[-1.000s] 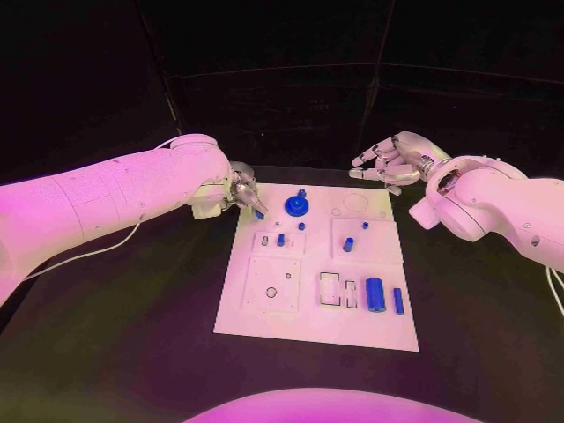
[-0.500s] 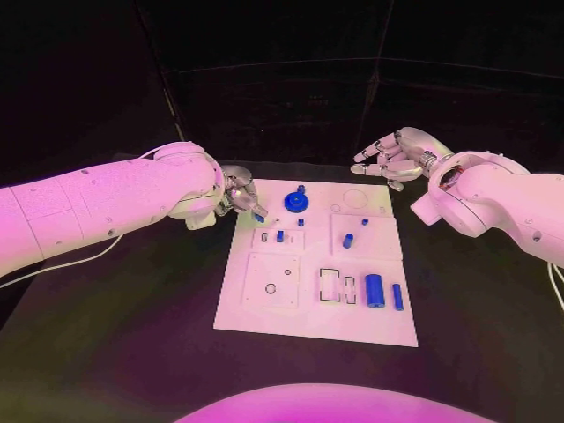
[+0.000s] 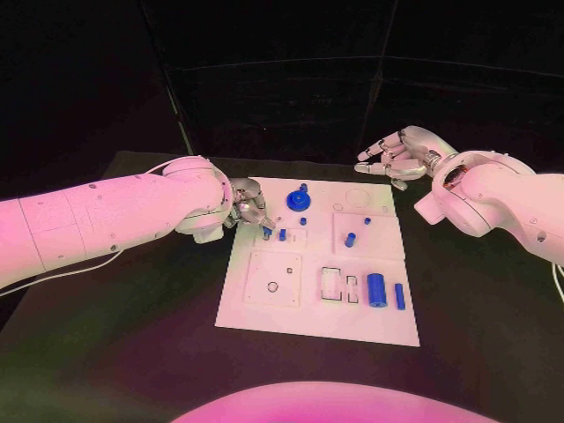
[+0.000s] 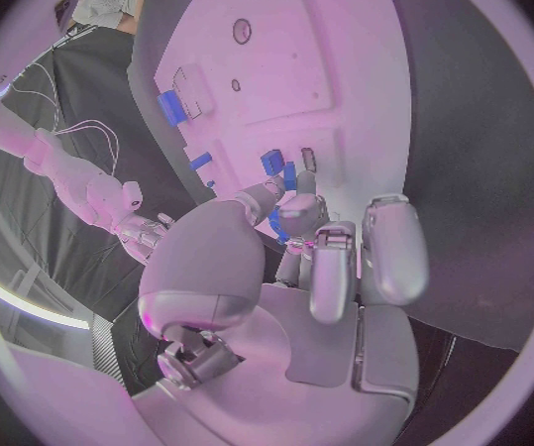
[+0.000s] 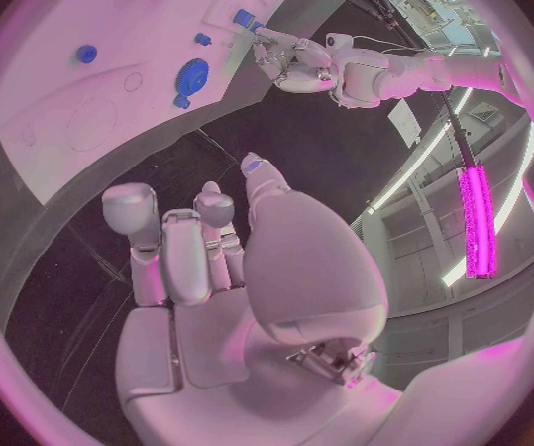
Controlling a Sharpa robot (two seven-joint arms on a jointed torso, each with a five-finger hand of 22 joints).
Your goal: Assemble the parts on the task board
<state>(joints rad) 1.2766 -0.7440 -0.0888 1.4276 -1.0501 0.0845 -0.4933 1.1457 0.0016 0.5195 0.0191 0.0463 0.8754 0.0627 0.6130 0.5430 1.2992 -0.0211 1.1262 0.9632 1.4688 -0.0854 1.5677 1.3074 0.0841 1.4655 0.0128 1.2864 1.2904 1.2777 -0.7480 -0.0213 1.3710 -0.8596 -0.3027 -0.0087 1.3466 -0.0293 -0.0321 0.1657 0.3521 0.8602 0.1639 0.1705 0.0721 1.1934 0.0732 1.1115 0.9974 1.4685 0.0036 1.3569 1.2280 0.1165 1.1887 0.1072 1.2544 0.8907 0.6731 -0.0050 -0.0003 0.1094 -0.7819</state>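
Left hand (image 3: 247, 208) way closer here: fingers (image 4: 294, 213) pinching a small blue peg (image 3: 267, 233) right over the far-left part of the white plastic task board (image 3: 295, 322), peg pointing down-ish. Right hand (image 3: 394, 159) off past the far-right corner, fingers spread, nothing held.

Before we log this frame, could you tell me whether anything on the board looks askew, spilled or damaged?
Nothing stands out. The board lies flat on the table, and the blue parts lie within it, none spilled. The left hand pinches a small blue part above the board; the right hand hovers empty beyond the far edge.
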